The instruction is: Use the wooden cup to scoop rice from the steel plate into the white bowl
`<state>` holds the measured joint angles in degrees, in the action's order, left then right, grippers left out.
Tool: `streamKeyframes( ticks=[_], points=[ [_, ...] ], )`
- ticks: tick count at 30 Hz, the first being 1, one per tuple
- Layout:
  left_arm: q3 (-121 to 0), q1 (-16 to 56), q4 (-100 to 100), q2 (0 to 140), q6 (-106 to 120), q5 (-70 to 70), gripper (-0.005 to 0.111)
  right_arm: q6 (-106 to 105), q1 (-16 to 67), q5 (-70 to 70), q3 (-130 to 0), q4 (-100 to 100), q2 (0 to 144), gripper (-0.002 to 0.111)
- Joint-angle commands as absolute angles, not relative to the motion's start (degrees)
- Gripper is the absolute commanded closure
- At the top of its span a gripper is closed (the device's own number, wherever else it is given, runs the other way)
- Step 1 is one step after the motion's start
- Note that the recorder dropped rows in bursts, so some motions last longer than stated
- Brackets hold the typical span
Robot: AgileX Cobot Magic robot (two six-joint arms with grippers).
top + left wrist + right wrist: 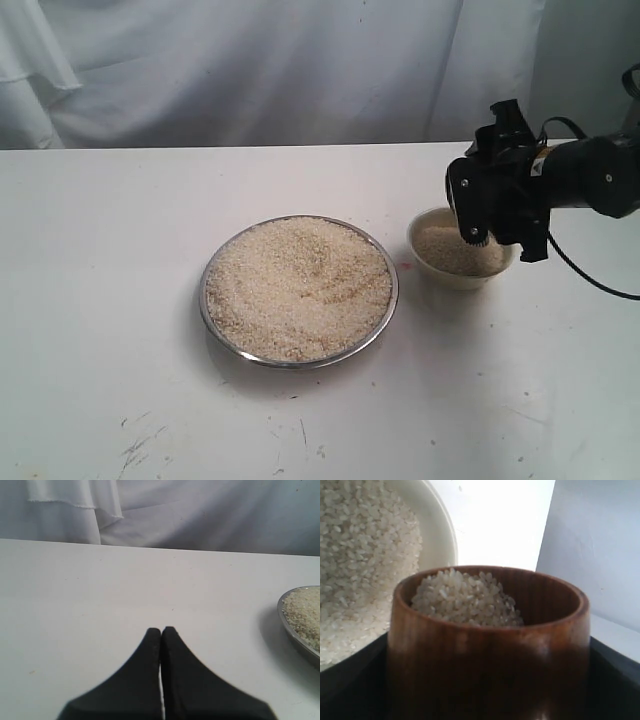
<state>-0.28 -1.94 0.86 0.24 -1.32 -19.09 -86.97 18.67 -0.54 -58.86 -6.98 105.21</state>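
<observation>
Item 1. Right pincer (492, 215): black, clenched on the wooden cup (487, 665), one finger (350, 680) on each side of the cup. It hangs above the tabletop (100, 250).

Item 2. Wooden cup: reddish-brown, grained, held between the right pincer's fingers. It carries a heap of rice (465, 600) banked against the wall nearest the bowl. Whether the cup is tilted cannot be told.

Item 3. White bowl (440, 274): cream, resting on the tabletop directly below the right pincer, which covers part of its rim in the exterior view. It holds rice to a good depth.

Item 4. Steel plate (300, 364): wide, shiny, thin-rimmed, on the tabletop just beyond the bowl from the right pincer, close to the bowl but apart from it. Rice covers it nearly to the rim.

Item 5. Left pincer (161, 632): black, tips pressed together with nothing between them, well above bare tabletop. The steel plate's edge lies a little way off from it.

Item 6. Cloth (250, 70): pale, hanging behind the tabletop.
</observation>
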Motion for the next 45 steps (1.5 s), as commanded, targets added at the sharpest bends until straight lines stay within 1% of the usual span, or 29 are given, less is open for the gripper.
streamKeyframes(
  ticks=[1,3,8,19,23,28,32,37,41,45],
  points=[
    [0.0,-1.79,0.79,0.0,-1.35,-18.27,0.107,-87.37,18.21,-0.82,-59.21,-5.11,104.89,0.108],
    [0.0,-1.79,0.79,0.0,-1.35,-18.27,0.107,-86.74,18.21,-0.72,-59.21,-1.67,104.65,0.108],
    [0.0,-1.79,0.79,0.0,-1.35,-18.27,0.107,-89.33,18.21,-2.0,-59.33,15.91,103.67,0.108],
    [0.0,-1.79,0.79,0.0,-1.35,-18.27,0.107,-121.26,18.21,-2.94,-59.33,47.76,103.78,0.108],
    [0.0,-1.79,0.79,0.0,-1.35,-18.27,0.107,-121.26,18.21,-4.36,-59.33,51.09,103.78,0.108],
    [0.0,-1.79,0.79,0.0,-1.35,-18.27,0.107,-120.07,18.21,-3.87,-59.33,51.04,103.78,0.108],
    [0.0,-1.79,0.79,0.0,-1.35,-18.27,0.107,-111.17,18.21,-4.51,-59.33,50.41,103.78,0.108],
    [0.0,-1.79,0.79,0.0,-1.35,-18.27,0.107,-87.46,18.21,-4.87,-59.33,33.06,103.78,0.108],
    [0.0,-1.79,0.79,0.0,-1.35,-18.27,0.107,-73.2,18.21,-4.74,-59.33,20.43,103.78,0.108],
    [0.0,-1.79,0.79,0.0,-1.35,-18.27,0.107,-66.21,18.21,-4.74,-59.2,13.58,103.78,0.108]
  ],
)
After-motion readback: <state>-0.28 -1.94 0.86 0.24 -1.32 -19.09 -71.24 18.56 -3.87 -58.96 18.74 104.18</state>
